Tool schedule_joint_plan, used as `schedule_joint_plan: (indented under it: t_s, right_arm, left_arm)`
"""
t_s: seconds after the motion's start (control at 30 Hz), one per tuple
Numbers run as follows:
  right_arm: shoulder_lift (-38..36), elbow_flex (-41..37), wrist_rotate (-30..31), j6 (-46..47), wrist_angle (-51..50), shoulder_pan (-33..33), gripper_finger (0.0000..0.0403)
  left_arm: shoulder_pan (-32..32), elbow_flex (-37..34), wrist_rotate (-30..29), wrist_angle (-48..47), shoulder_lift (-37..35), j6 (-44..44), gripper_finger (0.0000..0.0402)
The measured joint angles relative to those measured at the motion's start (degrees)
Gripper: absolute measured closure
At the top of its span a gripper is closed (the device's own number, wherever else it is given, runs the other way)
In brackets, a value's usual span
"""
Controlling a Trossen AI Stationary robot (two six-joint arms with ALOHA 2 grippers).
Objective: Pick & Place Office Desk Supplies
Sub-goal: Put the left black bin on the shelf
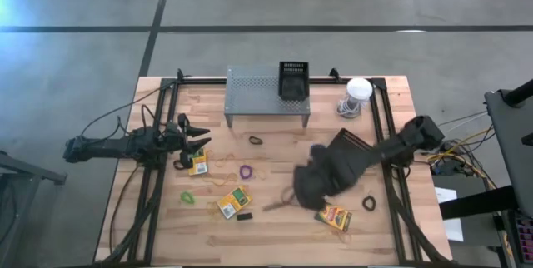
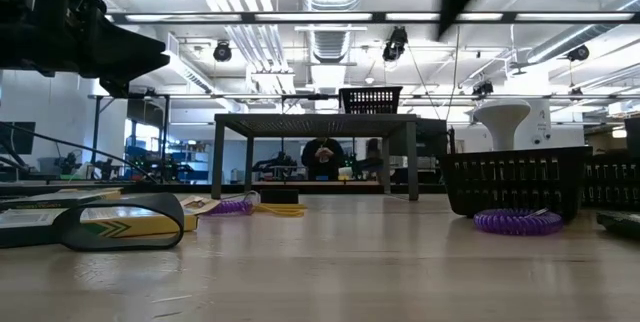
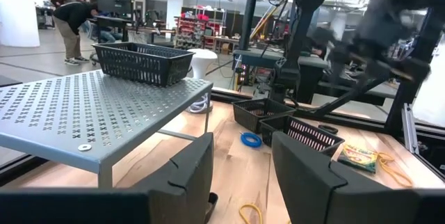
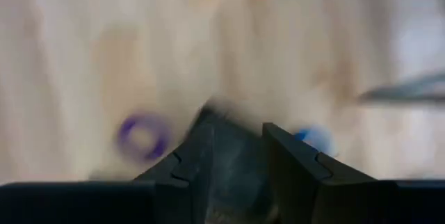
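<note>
While flat, crayon box (image 1: 335, 216) (diagonal).

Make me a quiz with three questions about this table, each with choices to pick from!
1. Where does one black basket sit?
A. on the grey shelf
B. on the floor
C. on a crayon box

2. How many crayon boxes lie on the table?
A. one
B. three
C. six

3. How are the left gripper fingers?
A. shut on a purple loop
B. shut on a basket
C. apart, with nothing between them

Answers:
1. A: the high view shows the basket on top of the shelf.
2. B: the high view shows three boxes on the wood.
3. C: the left wrist view shows an empty gap between the fingers.
</note>
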Motion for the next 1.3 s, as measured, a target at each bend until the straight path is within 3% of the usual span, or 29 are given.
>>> schedule_joint_plan:
  t_s: [0.17, 0.27, 0.6, 0.83, 1.03, 1.3]
  right_arm:
    - [-0.15, -5.07, -6.45, 14.33, -7.25, 4.68, 0.0256]
    - [-0.15, -8.43, -9.37, 16.85, -9.8, 6.06, 0.0244]
    - [-1.41, -20.85, -7.71, 0.28, -1.12, 8.05, 0.0229]
    - [-2.8, -25.51, -15.06, -12.73, 9.22, 3.2, 0.0213]
    - [-3.17, -27.27, -16.53, -18.16, 12.92, 1.47, 0.0175]
    - [-10.93, -34.8, -8.15, -15.55, 26.65, 4.83, 0.0165]
  left_arm:
    - [-0.02, 0.0, 0.02, 0.17, 0.02, 0.42, 0.0249]
    - [0.0, 0.0, 0.0, 0.85, 0.0, 0.41, 0.0249]
    - [-0.02, 0.0, 0.0, 1.38, 0.0, 0.16, 0.0249]
    - [-0.02, -0.01, 0.01, 0.87, 0.02, -0.65, 0.0249]
    - [0.0, 0.0, 0.0, 0.22, 0.02, -3.09, 0.0249]
    - [-0.01, -0.01, 0.0, 0.26, 0.02, -4.6, 0.0249]
